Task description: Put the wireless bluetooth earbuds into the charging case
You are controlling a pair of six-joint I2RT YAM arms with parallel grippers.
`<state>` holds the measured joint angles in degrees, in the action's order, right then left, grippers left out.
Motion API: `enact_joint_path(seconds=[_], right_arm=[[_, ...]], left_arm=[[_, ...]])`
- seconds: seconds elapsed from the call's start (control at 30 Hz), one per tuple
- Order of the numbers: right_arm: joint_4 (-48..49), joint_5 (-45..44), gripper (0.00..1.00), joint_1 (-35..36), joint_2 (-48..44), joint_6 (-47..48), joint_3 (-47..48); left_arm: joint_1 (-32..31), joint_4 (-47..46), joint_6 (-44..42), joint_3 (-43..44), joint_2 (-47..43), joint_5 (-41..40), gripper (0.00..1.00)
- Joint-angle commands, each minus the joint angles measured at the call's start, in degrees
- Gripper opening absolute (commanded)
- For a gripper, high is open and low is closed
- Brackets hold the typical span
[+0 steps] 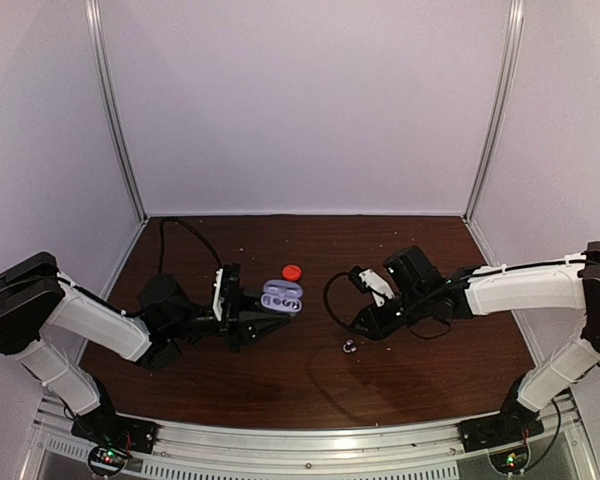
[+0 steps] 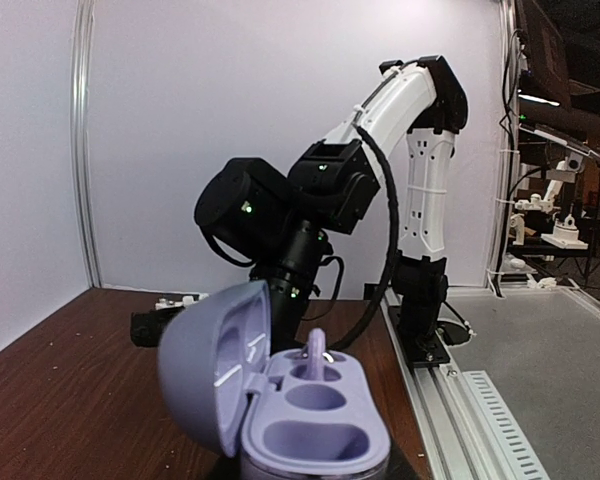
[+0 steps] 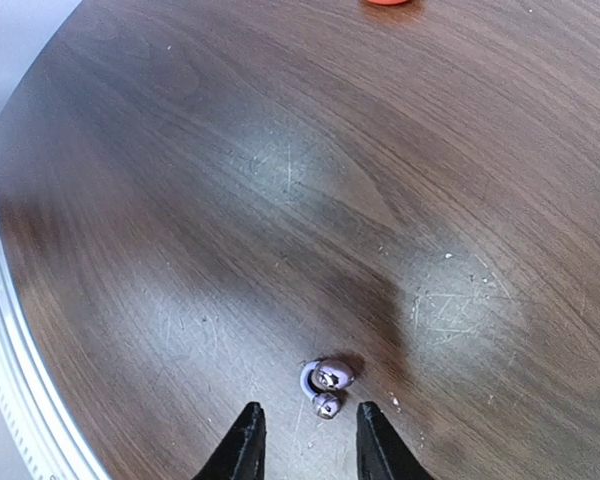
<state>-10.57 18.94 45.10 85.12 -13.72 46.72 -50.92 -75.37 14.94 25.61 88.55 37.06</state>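
In the top view the left jaws sit closed on the base of the charging case [image 1: 282, 297], which is held with its lid open just to the 9 o'clock side of the bench [image 1: 280, 385] centre. A small red piece [image 1: 292, 271] lies on the wood at 1 o'clock of the case, near it but apart, and I cannot tell what it is. A loose earbud [image 1: 348, 346] lies on the bench at 4 o'clock of the case, well apart from it, and the right arm [image 1: 520, 285] reaches in from 3 o'clock with its jaws over that spot. In the left wrist view the case fills the 6 o'clock part of the frame, lid tipped back toward 9 o'clock. A seated earbud [image 2: 317, 352] stands in the far well with its stem poking up, while the near well [image 2: 310, 440] is bare; the left jaws themselves are hidden beneath the case. In the right wrist view the two dark fingertips [image 3: 246, 430] at 6 o'clock stand apart with nothing between them, and the loose earbud [image 3: 325, 384] lies on the wood just beyond the gap at 12 o'clock, untouched. The red piece [image 3: 390, 2] peeks in at the 1 o'clock edge. By my reading the job is about half done: one bud is home, and the other has yet to be gripped, carried across and set into the bare well
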Motion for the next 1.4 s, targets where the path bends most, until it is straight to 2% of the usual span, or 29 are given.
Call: enact_joint_path(seconds=[0.0, 0.63, 1.1, 1.37], right_arm=[[-5.4, -4.8, 0.32, 2.9, 3.6, 0.4, 3.0], [-2.5, -8.2, 0.31, 4.5, 9.6, -1.0, 1.9], [-1.1, -8.6, 0.25, 4.4, 11.7, -0.7, 0.2], [-0.9, -8.2, 0.18, 4.3, 11.1, 0.6, 0.4]], left_arm=[[0.5, -2.8, -0.2, 0.0, -0.8, -0.4, 0.0], [0.5, -2.7, -0.6, -0.6, -1.0, -0.6, 0.0], [0.5, -2.8, -0.7, -0.6, -1.0, -0.8, 0.0], [0.5, -2.5, -0.9, -0.5, -0.8, -0.7, 0.0]])
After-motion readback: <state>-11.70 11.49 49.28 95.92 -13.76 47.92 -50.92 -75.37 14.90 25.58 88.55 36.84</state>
